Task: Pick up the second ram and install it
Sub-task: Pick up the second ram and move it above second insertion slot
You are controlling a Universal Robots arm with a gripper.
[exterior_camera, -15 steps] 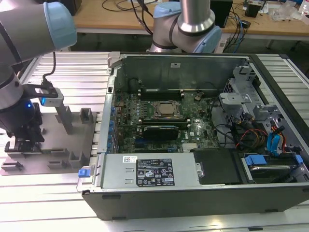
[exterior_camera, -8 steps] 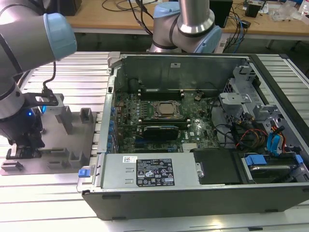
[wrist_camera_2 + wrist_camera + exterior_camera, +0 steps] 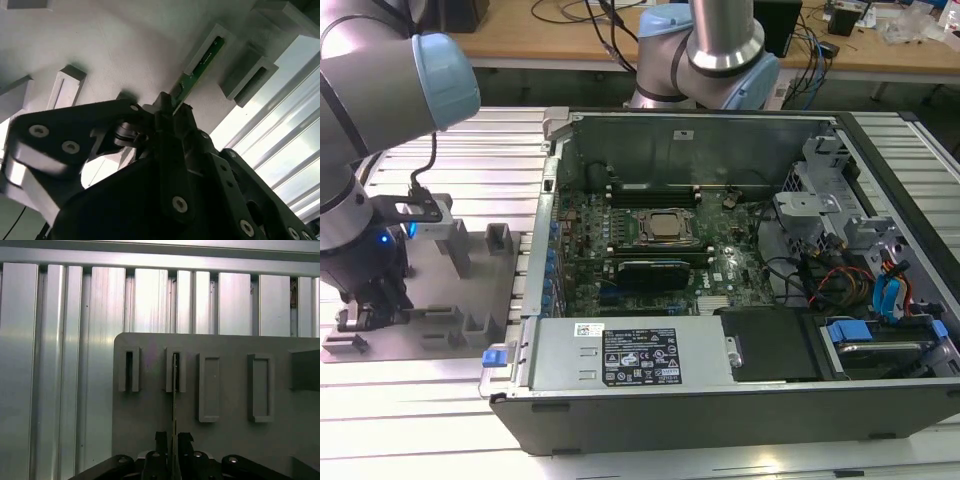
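The second ram [image 3: 174, 390] is a thin green stick standing on edge on the grey fixture plate [image 3: 150, 415]. Its far end sits in a slotted holder [image 3: 176, 372]. In the second wrist view the second ram [image 3: 200, 67] runs from that holder back into my gripper [image 3: 172, 107]. My gripper [image 3: 173, 437] has its two black fingers close on either side of the stick's near end, not yet shut on it. In the exterior view my gripper [image 3: 370, 300] is low over the fixture plate [image 3: 440, 335], at the exterior view's left, beside the open computer case [image 3: 720, 250].
The motherboard's processor socket [image 3: 665, 225] has dark memory slots [image 3: 655, 190] behind and in front of it. Grey holder blocks [image 3: 498, 240] stand on the plate. A second robot arm [image 3: 710, 50] stands behind the case. Cables and drive bays [image 3: 860, 280] fill the case's right side.
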